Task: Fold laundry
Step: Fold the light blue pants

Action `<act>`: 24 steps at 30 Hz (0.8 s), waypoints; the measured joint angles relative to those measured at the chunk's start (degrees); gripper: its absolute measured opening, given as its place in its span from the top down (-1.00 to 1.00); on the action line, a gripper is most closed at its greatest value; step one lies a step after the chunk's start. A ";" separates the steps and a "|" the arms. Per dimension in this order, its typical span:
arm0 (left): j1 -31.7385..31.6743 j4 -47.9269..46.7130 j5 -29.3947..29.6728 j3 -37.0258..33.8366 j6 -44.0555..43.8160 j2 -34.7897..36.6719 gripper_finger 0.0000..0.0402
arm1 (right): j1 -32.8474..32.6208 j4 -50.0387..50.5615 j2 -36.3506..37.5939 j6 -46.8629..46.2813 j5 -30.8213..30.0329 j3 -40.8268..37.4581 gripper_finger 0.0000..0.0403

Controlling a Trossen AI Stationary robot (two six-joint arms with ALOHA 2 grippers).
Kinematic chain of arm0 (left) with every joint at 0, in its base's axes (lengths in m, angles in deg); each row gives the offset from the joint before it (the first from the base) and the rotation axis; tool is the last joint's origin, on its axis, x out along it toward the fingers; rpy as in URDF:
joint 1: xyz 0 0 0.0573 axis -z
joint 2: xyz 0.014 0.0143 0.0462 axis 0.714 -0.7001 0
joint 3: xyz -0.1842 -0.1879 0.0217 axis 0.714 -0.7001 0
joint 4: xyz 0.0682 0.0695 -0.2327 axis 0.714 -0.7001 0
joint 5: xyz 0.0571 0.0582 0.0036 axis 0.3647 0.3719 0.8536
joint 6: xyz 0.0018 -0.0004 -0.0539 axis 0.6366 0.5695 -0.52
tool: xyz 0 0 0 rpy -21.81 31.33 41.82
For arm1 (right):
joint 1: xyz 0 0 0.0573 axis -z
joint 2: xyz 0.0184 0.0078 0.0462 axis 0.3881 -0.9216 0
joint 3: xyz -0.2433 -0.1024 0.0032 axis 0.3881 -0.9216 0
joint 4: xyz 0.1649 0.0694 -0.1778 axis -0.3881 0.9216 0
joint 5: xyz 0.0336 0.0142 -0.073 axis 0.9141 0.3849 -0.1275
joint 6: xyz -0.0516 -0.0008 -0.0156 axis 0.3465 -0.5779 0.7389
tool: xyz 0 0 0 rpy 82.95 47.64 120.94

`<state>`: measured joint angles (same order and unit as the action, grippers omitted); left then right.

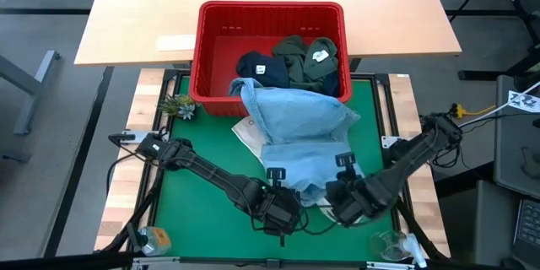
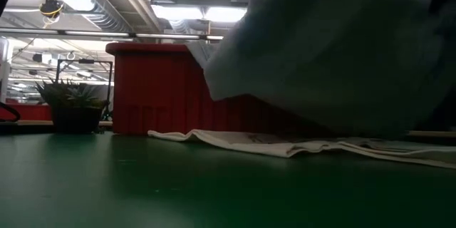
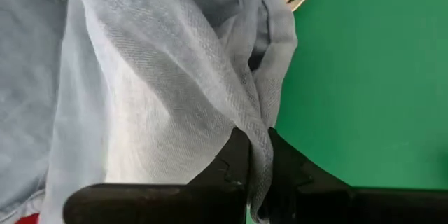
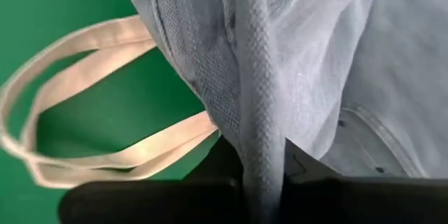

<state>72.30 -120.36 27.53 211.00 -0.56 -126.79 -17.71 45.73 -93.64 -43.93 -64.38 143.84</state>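
Two grippers, left (image 1: 281, 213) and right (image 1: 344, 208), jaws pinching light blue denim garment (image 1: 299, 131) at green counter's (image 1: 198, 198) near edge; red basket (image 1: 270, 17) behind holds navy (image 1: 260, 67) and olive garments (image 1: 305, 59); tote bag (image 2: 285, 144) underneath.

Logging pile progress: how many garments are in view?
3 visible: denim garment draped from basket to mat, pinched by both grippers; navy garment and olive garment in basket. More may be hidden.

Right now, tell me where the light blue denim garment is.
In the high view the light blue denim garment hangs mid-table from the red basket's front rim over the white tote, both grippers pinching its near edge.
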 joint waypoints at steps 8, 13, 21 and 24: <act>2.52 3.48 -3.20 0.38 -0.08 1.11 0.94 | -8.12 5.61 0.04 -10.01 -1.38 7.77 0.88; 4.02 5.74 -6.90 0.38 -1.83 1.11 0.93 | -11.76 3.59 -0.12 -14.23 0.88 8.11 0.91; 6.17 10.26 -7.85 0.34 -5.06 0.56 0.92 | -15.27 -2.12 -3.61 -16.45 4.53 8.02 0.87; 6.87 11.25 -8.85 -0.19 -7.77 -0.21 0.92 | -15.86 -3.97 -5.52 -16.46 6.08 8.02 0.90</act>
<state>79.17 -109.11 18.68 210.81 -8.33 -127.00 -33.56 41.76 -99.16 -60.39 -58.30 151.86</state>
